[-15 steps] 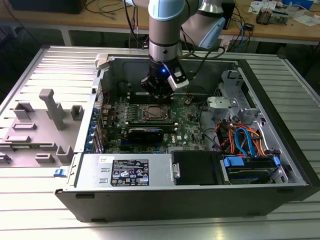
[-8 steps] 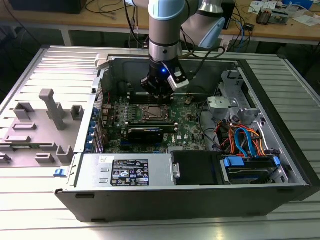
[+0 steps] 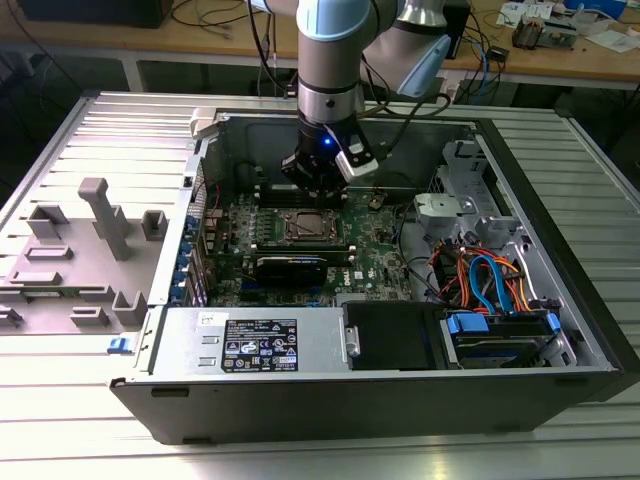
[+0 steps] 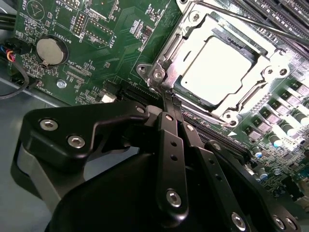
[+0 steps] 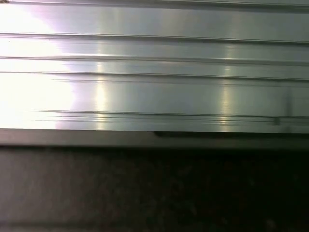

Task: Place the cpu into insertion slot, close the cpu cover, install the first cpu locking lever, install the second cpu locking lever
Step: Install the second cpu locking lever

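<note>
Over the motherboard's point(image 4: 96, 43) socket corner, the hand point(image 4: 166, 96), fingers pinched together and empty, presses at the cpu cover point(image 4: 193, 29), already lowered around the seated cpu point(image 4: 219, 67).

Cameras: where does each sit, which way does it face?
Exterior view: off the arm, above the open grey computer case, facing the green circuit board; arm and gripper show.
Second wrist view: on the arm, facing the silver square cpu; fingers show.
First wrist view: ribbed metal surface.
Shared: board, gripper.
</note>
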Tool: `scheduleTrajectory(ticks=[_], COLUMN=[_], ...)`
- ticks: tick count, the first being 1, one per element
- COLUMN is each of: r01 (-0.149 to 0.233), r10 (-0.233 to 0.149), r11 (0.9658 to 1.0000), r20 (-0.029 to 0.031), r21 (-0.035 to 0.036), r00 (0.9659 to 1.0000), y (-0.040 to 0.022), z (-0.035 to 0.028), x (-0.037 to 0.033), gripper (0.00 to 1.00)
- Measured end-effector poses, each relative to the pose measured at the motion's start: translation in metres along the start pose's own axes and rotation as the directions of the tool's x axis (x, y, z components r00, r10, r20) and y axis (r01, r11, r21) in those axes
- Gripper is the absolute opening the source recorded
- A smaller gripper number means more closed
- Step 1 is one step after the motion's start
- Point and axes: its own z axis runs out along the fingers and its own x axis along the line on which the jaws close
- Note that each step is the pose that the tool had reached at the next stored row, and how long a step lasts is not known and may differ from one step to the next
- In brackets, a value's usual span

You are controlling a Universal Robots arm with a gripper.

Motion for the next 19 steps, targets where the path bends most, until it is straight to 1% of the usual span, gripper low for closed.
scheduleTrajectory(ticks=[3, 6, 10, 15, 17, 18, 19], r01=[0.0, 0.0, 0.0, 0.0, 0.0, 0.0, 0.0], r10=[0.0, 0.0, 0.0, 0.0, 0.0, 0.0, 0.0], r11=[1.0, 1.0, 1.0, 1.0, 1.0, 1.0, 1.0], r20=[0.0, 0.0001, 0.0001, 0.0, 0.0001, -0.0007, -0.0016], r21=[0.0001, -0.0001, -0.0001, 0.0, 0.0, 0.0001, 0.0], r00=[1.0, 1.0, 1.0, 1.0, 1.0, 1.0, 1.0], y=[-0.0012, -0.004, -0.0107, -0.0206, -0.0291, -0.0361, -0.0365], z=[0.0, -0.0001, -0.0001, -0.0004, -0.0005, -0.0152, -0.0177], x=[0.0, 0.0001, 0.0002, 0.0005, 0.0007, 0.0005, -0.0003], gripper=[0.11, 0.11, 0.11, 0.11, 0.11, 0.11, 0.11])
